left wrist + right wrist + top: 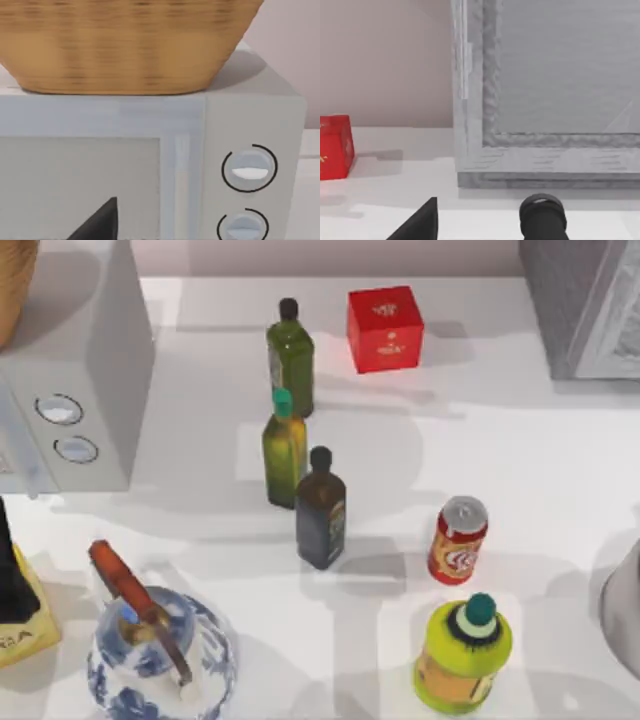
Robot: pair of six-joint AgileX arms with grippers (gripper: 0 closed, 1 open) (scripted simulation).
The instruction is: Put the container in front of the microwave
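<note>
The container, a small red soda can [458, 540] with a silver top, stands upright right of the table's middle. The microwave [90, 370] is a light grey box at the back left, its two round dials [58, 409] facing the front; the left wrist view looks straight at its front panel [250, 120]. A dark part of my left gripper [100, 222] pokes into that view. A dark part of my right gripper [420, 222] shows in the right wrist view, far from the can.
Two green bottles [290, 355] [284, 448] and a dark bottle [321, 510] stand between can and microwave. A yellow-green jar [462, 655] is just in front of the can. Red cube [385, 328], grey cabinet [585, 305], blue-white teapot [160, 650], wicker basket [120, 45] on the microwave.
</note>
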